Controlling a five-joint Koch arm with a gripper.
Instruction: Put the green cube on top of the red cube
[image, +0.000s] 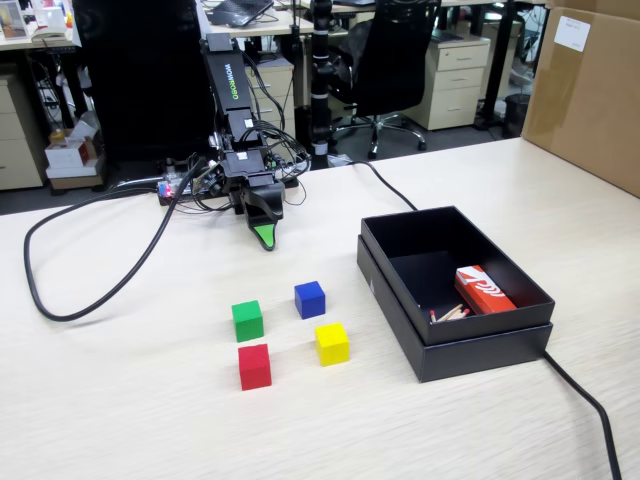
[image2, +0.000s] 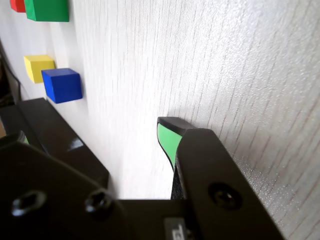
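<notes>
The green cube (image: 247, 320) sits on the table just behind the red cube (image: 254, 366); the two stand close but apart. In the wrist view the green cube (image2: 47, 10) and an edge of the red cube (image2: 17, 5) show at the top left. My gripper (image: 263, 238) hangs tip-down just above the table, well behind the cubes. In the wrist view the gripper (image2: 95, 115) is open and empty: bare table shows between the green-padded finger (image2: 167, 142) and the black jaw on the left.
A blue cube (image: 309, 299) and a yellow cube (image: 332, 343) sit right of the green and red ones. An open black box (image: 480, 350) at the right holds a red-and-white packet (image: 483, 290). Black cables (image: 60, 310) loop across the table's left and past the box.
</notes>
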